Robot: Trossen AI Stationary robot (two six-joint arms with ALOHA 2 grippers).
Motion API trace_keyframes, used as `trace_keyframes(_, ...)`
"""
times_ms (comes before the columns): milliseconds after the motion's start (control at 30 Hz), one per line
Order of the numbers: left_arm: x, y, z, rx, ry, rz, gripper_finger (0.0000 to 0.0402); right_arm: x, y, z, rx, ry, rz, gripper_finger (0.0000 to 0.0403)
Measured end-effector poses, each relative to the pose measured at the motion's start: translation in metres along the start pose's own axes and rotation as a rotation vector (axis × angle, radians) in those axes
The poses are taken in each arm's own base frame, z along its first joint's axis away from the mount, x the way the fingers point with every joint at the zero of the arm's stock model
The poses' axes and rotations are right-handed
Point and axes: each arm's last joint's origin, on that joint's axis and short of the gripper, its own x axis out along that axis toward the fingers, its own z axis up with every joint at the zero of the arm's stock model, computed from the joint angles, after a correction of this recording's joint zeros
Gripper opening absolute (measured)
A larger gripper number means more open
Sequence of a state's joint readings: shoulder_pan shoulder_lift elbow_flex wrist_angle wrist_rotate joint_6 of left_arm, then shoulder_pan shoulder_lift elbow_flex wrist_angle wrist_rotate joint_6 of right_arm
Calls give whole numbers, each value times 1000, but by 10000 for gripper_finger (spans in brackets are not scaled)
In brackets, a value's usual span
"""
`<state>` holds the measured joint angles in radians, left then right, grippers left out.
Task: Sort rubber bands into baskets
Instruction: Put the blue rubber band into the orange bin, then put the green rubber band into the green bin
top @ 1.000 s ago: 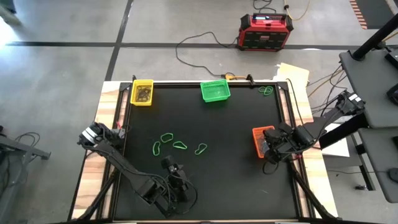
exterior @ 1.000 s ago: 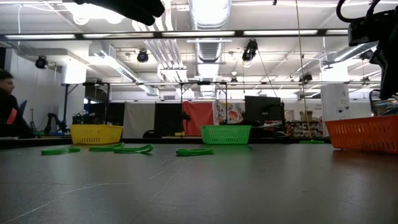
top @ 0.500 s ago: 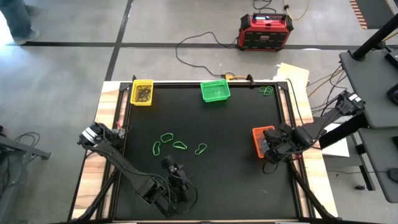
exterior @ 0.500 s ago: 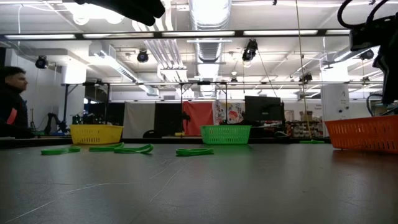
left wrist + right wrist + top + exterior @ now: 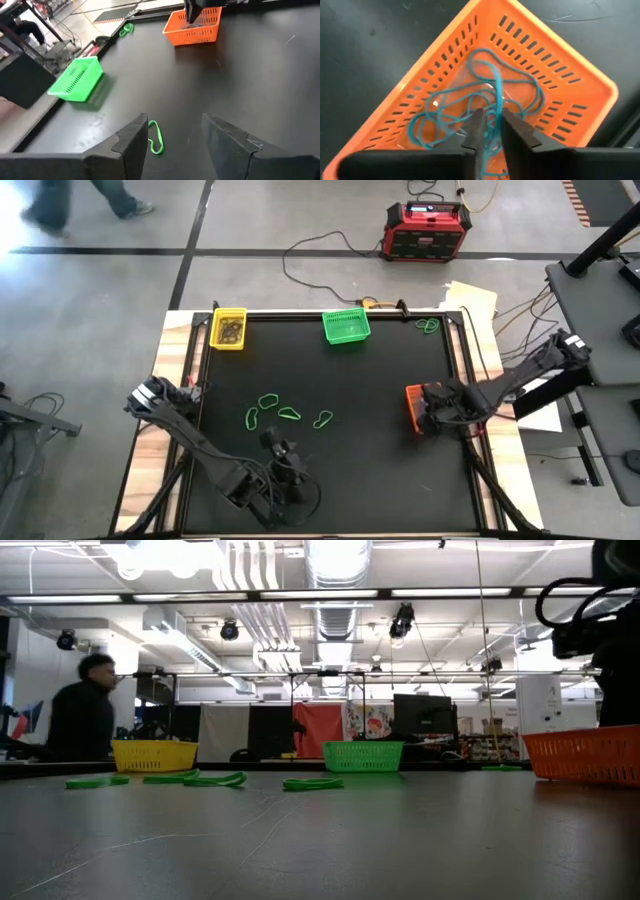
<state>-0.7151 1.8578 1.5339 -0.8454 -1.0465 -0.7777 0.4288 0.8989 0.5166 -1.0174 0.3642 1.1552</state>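
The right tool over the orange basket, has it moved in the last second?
Yes. The right tool has shifted slightly toward the table's middle, judged against the orange basket, and hangs over it.

Four rubber bands (image 5: pixel 286 412) lie mid-table, two baskets (image 5: pixel 346 327) along the far edge, a third (image 5: pixel 418 406) at the right.
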Motion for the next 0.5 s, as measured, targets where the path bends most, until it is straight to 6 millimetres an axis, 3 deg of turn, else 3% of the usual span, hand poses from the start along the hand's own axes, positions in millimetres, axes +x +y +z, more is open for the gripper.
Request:
trace_keyframes(233,-22,27,29,63,52,43,164,-20,0,18,-46,-3,-11,135)
trace_keyframes(367,-34,56,27,32,133,97,164,-39,1,27,-63,-12,2,174)
trace_keyframes(500,-38,81,9,-27,193,128,164,-50,13,38,-74,-86,119,200)
